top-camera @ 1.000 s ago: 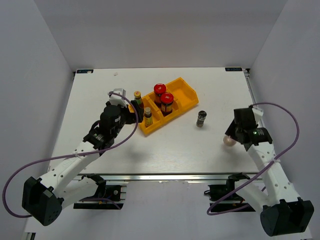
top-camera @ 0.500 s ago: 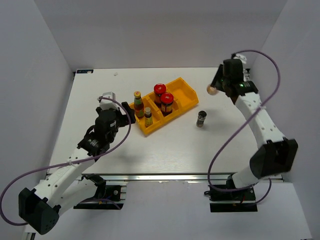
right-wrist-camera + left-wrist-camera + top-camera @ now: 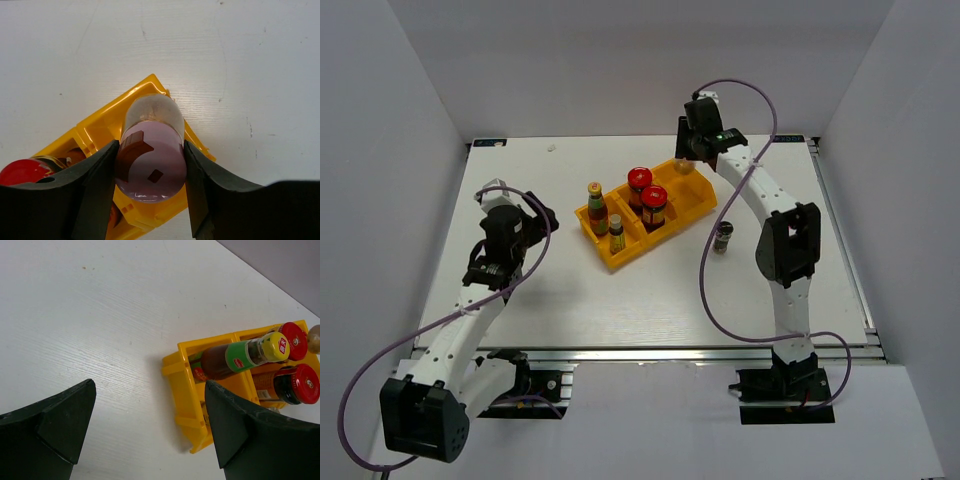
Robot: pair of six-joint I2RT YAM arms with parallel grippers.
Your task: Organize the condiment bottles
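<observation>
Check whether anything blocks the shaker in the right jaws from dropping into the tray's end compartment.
Nothing visible does. The shaker hangs in the right jaws over the tray's end compartment, which looks bare in the top view. The red-lidded jars stand in the middle compartment, beside it, behind a divider.

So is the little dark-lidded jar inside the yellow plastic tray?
No, the dark-lidded jar stands alone on the white table, outside the yellow plastic tray, off its right end.
</observation>
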